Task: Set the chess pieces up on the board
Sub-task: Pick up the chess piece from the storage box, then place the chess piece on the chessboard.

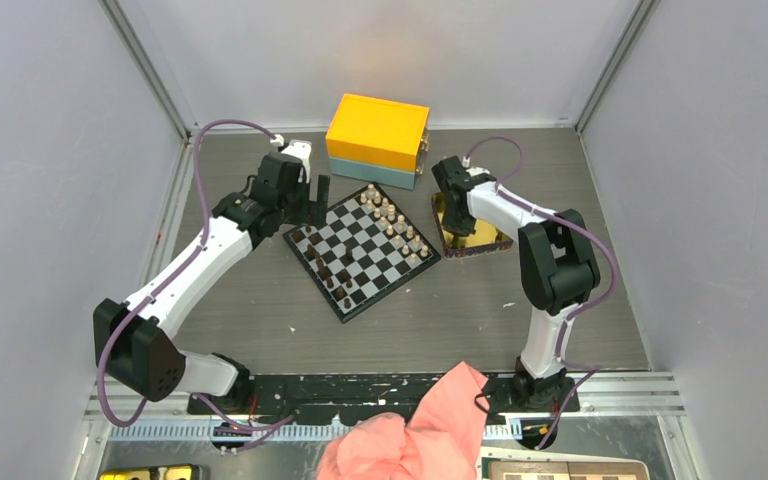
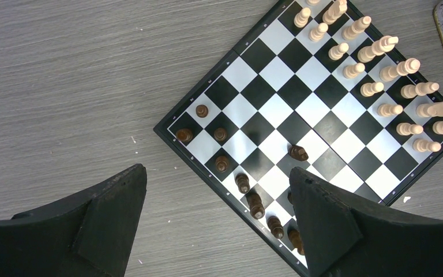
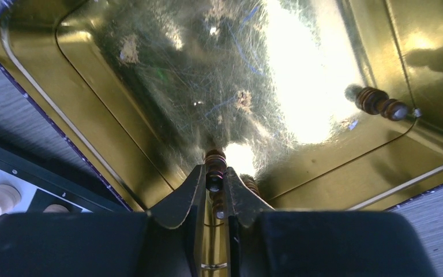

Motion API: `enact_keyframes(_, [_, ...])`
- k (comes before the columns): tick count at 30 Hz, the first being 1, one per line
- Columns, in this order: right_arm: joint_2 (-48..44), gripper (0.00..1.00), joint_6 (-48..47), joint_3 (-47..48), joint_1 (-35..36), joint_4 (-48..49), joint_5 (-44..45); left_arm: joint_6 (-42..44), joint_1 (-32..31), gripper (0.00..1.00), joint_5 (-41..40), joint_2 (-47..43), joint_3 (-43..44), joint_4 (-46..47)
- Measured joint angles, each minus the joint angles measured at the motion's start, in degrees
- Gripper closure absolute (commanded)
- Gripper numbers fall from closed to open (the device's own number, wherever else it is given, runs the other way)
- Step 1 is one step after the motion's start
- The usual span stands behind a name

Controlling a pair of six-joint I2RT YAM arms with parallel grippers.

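Fingertips of our right gripper (image 3: 215,186) are pressed narrowly on a dark piece (image 3: 215,163), which stands out between them just over the floor of the gold tin (image 3: 150,86). We judge the pinch is made here because the tin serves as the store of the loose chessmen. A second dark piece (image 3: 379,103) stands upright near the tin's far corner, well apart from the fingers.

Our left gripper (image 2: 217,173) has its fingers spread wide and holds nothing. It hangs above the dark side of the board (image 2: 300,92), probably waiting in order to leave room for the other arm.

On the board, the light pieces (image 2: 380,89) fill two rows along one edge. The dark pieces (image 2: 254,202) are only partly set along the opposite edge, and several squares there are bare. One of them, nearer the middle, stands upright.

Some things we cannot make out. The lower part of the held piece is hidden between the fingers, so we cannot say which kind it is. The left gripper's right finger covers the end of the dark rows. Glare on the tin's floor may hide more small things.
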Motion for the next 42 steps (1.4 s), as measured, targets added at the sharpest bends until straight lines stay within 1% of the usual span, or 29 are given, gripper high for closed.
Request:
enact_keyframes(14, [-1.5,0.99,-1.0,4.3,-0.7,-1.3,0.7,0.0,0.0,0.07,-0.5,-0.3,0.0,0.0])
enact_keyframes(20, [-1.6,0.99,-2.7,10.1,0.3,-3.2,0.3,0.0,0.2,0.07,-1.0,-1.3,-0.3,0.1])
enact_keyframes(21, [-1.6,0.99,-3.1,11.8,0.9,-3.9,0.3,0.0,0.3,0.07,-1.0,-1.7,-0.5,0.1])
enact_keyframes(22, [-1.6,0.99,-4.2,17.0,3.5,-4.4,0.1,0.0,0.7,0.06,-1.1,-3.0,-1.0,0.1])
enact_keyframes(24, [-1.4,0.99,-4.5,18.1,4.4,-4.9,0.0,0.0,0.9,0.06,-1.1,-3.3,-1.1,0.3])
enact_keyframes(26, [0.5,0.99,-5.0,22.5,6.7,-7.3,0.0,0.0,1.2,0.06,-1.1,-4.2,-2.0,0.4])
enact_keyframes(29, [3.3,0.99,-5.7,27.5,9.9,-8.0,-0.3,-0.1,1.8,0.06,-1.2,-5.7,-3.1,0.3])
enact_keyframes(35, [9.1,0.99,-6.5,33.9,15.6,-10.7,-1.5,-0.4,2.2,0.06,-1.5,-8.4,-4.8,0.3])
enact_keyframes(42, [14.8,0.99,-7.6,39.8,19.8,-12.9,-2.9,-0.8,2.4,0.06,-1.6,-10.1,-6.2,0.2])
